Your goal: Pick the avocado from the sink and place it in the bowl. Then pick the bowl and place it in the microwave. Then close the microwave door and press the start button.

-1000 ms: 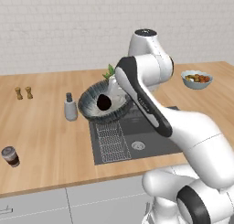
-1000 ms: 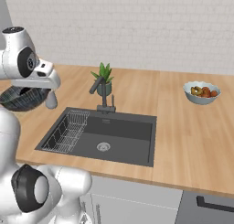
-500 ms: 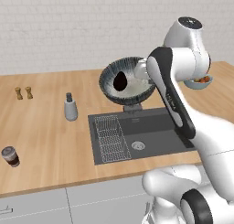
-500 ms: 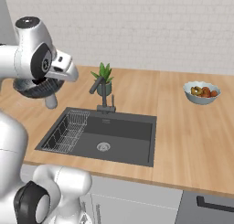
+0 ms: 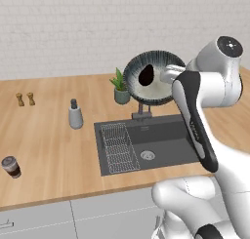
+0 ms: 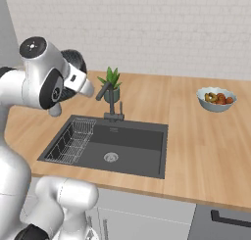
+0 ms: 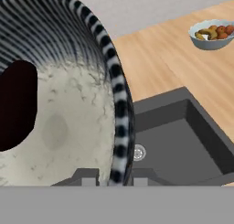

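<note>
I have the bowl (image 5: pixel 152 78) off the bench (image 5: pixel 49 135) and up in the air above the back edge of the sink (image 5: pixel 146 145), tipped so steeply that in the left base view its pale inside faces the camera almost square on. The avocado (image 5: pixel 146 75) sits inside it, a dark lump lying against the wall at about ten o'clock from the bowl's centre in that view. In the hand view the fingers (image 7: pixel 114 179) are clenched on the bowl's striped rim (image 7: pixel 119 127), one tip on each side of the wall at six o'clock of the picture, and the avocado (image 7: pixel 17 104) lies off at about ten o'clock from them, across the pale floor of the bowl. The coming move, as I judge it, is the carry to the microwave, and it turns on that tilt: with the mouth this far from level, the fruit may roll out, though I cannot tell for sure how firmly it rests. The right base view gives me just a dark sliver of the bowl (image 6: pixel 74 59) behind the arm, but it shows the potted plant (image 6: pixel 111 83), the faucet (image 6: pixel 111 103) and the fruit bowl (image 6: pixel 216 98) at two o'clock.
</note>
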